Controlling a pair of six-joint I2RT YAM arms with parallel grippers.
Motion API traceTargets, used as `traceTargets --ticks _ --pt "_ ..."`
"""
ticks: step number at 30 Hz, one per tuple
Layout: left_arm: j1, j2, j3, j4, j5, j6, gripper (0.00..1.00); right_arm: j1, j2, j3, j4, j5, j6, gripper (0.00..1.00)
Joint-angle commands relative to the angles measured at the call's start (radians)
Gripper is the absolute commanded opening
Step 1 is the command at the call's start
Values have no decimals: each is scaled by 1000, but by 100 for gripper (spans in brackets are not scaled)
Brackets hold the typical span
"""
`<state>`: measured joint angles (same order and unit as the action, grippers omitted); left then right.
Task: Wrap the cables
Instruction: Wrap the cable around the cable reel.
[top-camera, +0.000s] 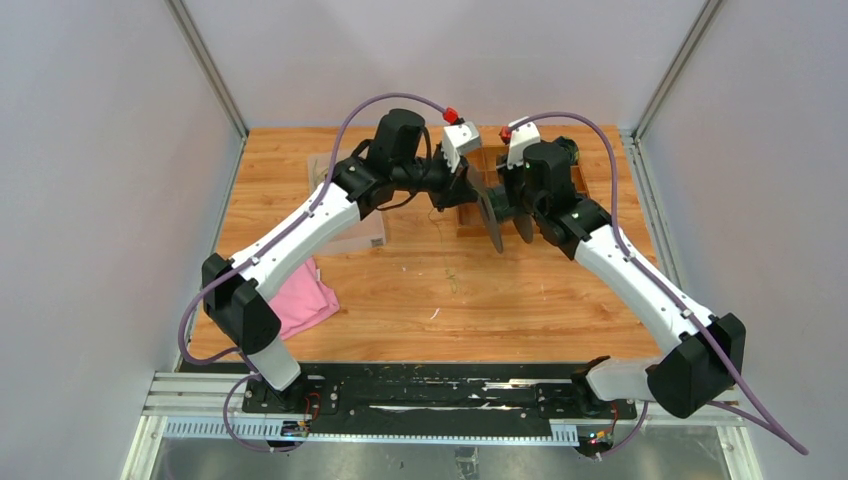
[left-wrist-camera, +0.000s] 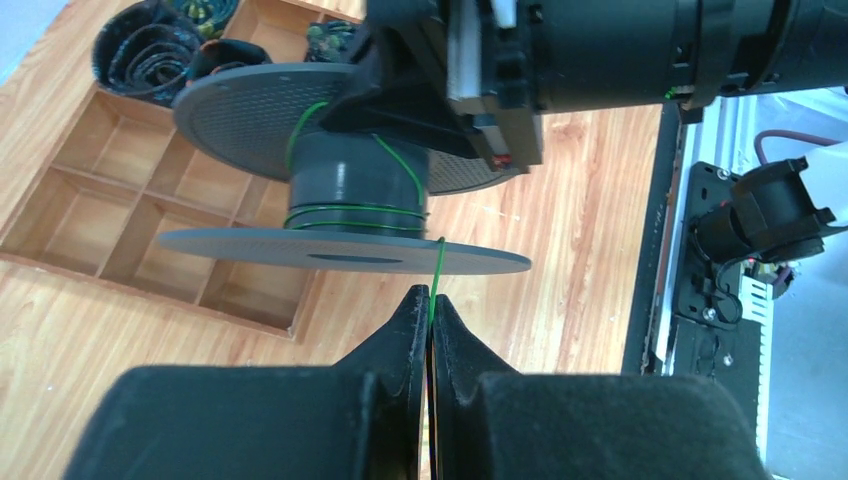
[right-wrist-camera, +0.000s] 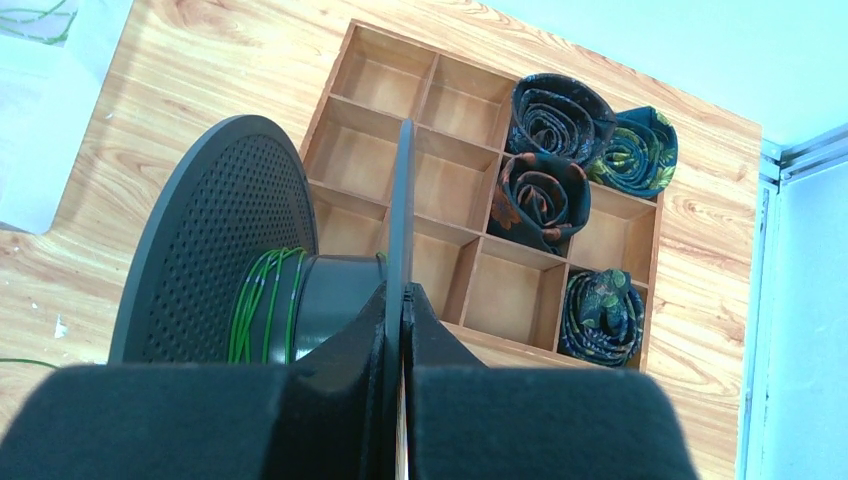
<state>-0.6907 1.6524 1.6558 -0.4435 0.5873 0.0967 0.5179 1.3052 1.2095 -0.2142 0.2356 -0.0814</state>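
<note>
A big black spool (top-camera: 497, 212) hangs on its side above the table's far middle. My right gripper (right-wrist-camera: 403, 296) is shut on the rim of one of its flat flanges (right-wrist-camera: 401, 200). Several turns of thin green cable (right-wrist-camera: 262, 300) lie round the grey core (left-wrist-camera: 345, 175). One strand of the cable (left-wrist-camera: 438, 262) runs from the core over the lower flange (left-wrist-camera: 260, 245) down into my left gripper (left-wrist-camera: 431, 300), which is shut on it just below the spool. In the top view the left gripper (top-camera: 470, 192) and the right gripper (top-camera: 517, 205) meet at the spool.
Under the spool lies a wooden compartment tray (right-wrist-camera: 470, 330), with rolled patterned ties (right-wrist-camera: 560, 105) in its right-hand cells. A pink cloth (top-camera: 303, 300) and a clear plastic box (top-camera: 355, 236) lie at the left. A loose green strand (right-wrist-camera: 20, 362) lies on the wood. The black base rail (top-camera: 430, 392) spans the near edge.
</note>
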Motion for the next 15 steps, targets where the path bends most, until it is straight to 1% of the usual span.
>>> traceTargets --ticks 1,6,15 --pt "43 -19 56 40 18 9 6 -1 -37 -20 7 11 -63 1" --pt "75 -21 49 41 23 16 5 -2 -53 -28 7 -31 -74 1" --pt "145 -31 26 60 39 3 7 -3 -70 -43 3 -104 -94 0"
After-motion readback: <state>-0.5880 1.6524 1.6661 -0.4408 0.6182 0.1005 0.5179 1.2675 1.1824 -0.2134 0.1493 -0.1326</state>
